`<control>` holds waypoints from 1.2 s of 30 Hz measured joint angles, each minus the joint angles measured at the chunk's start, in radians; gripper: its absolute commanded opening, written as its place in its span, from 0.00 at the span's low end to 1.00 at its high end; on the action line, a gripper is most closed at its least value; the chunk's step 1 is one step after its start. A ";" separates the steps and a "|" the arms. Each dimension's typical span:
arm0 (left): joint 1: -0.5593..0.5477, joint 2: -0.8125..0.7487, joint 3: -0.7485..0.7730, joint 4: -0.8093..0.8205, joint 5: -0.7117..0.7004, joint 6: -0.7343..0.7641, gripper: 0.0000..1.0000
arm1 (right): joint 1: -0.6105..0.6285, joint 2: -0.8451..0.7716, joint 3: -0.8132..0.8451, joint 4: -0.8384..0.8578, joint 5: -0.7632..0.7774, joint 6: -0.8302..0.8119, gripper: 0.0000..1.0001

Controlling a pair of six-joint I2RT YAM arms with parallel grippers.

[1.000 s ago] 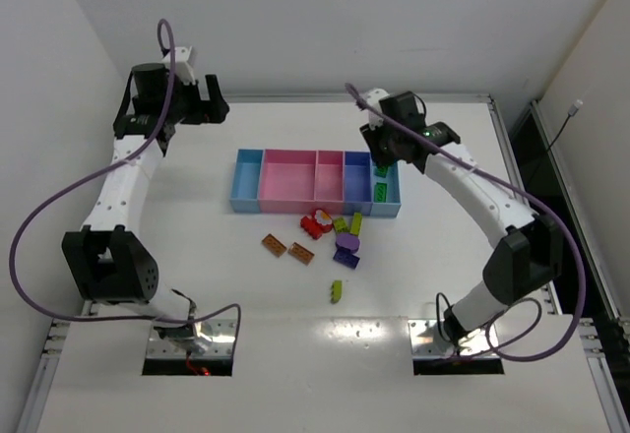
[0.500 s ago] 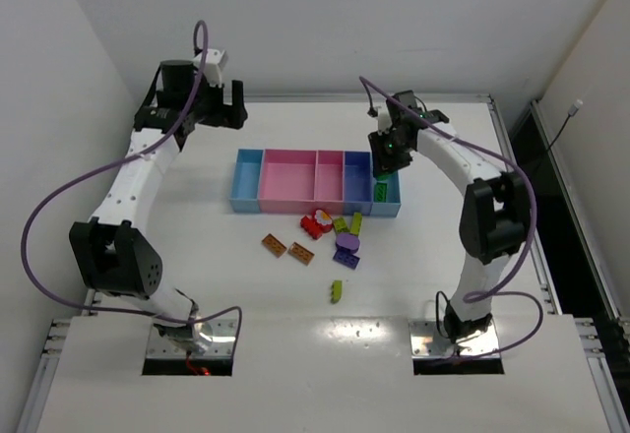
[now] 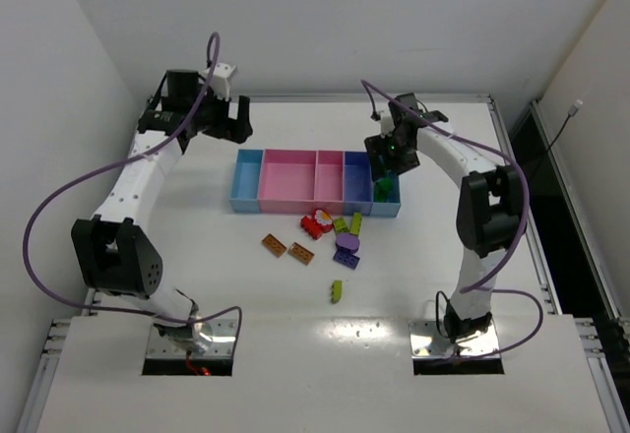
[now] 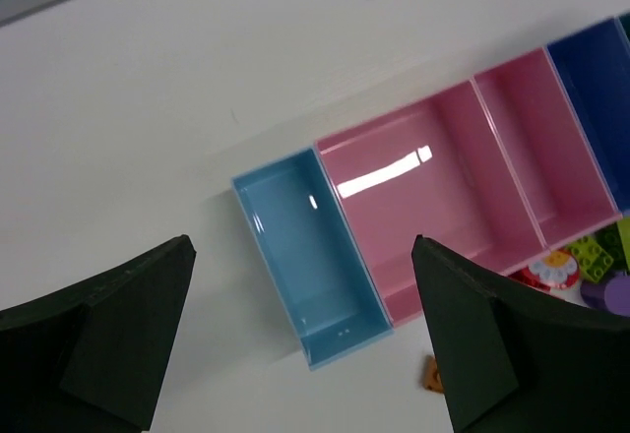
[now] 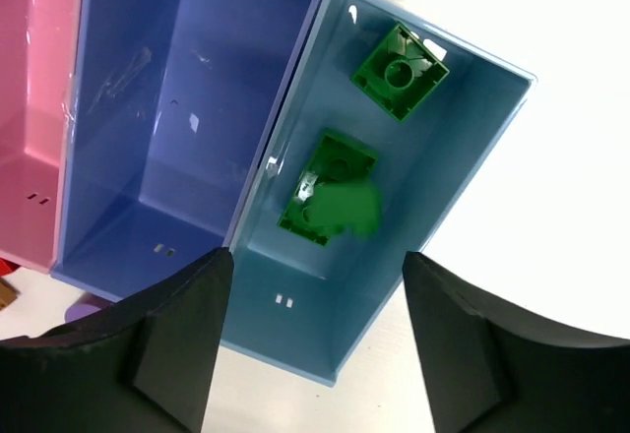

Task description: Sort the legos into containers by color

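The right gripper (image 5: 315, 264) hung with fingers spread and empty over the light blue end bin (image 5: 463, 148) at the right of the containers (image 3: 285, 179), where two green legos (image 5: 399, 71) lay and a third, just let go, was falling in. At the overhead view's upper left, the left gripper (image 3: 232, 118) stood wide apart, holding nothing. The loose legos (image 3: 340, 236) lay scattered on the table (image 3: 197, 256) just below the bins.

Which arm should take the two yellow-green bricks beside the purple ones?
Right, probably. The right hand, open and empty, hangs over the light blue end bin just behind those yellow-green bricks; the left hand is much farther away.
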 measured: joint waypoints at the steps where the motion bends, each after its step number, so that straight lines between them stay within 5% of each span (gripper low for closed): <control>1: 0.000 -0.006 -0.019 -0.003 0.015 0.008 1.00 | 0.000 0.000 0.000 0.001 0.005 -0.003 0.74; 9: -0.082 -0.082 -0.122 -0.084 0.077 0.156 1.00 | 0.005 -0.071 -0.029 0.048 0.035 -0.004 0.79; 15: -0.251 -0.245 -0.234 -0.285 0.150 0.478 0.95 | -0.002 -0.378 -0.130 0.151 -0.054 -0.095 0.91; 22: -0.385 -0.277 -0.397 -0.486 0.187 0.847 0.94 | -0.038 -0.355 0.062 0.071 -0.179 -0.189 0.98; 29: -0.433 -0.257 -0.647 -0.393 0.142 1.089 0.93 | -0.087 -0.308 0.063 -0.034 -0.216 -0.208 0.98; 36: -0.448 -0.065 -0.626 -0.266 0.145 1.223 0.89 | -0.126 -0.312 0.051 -0.050 -0.241 -0.222 0.98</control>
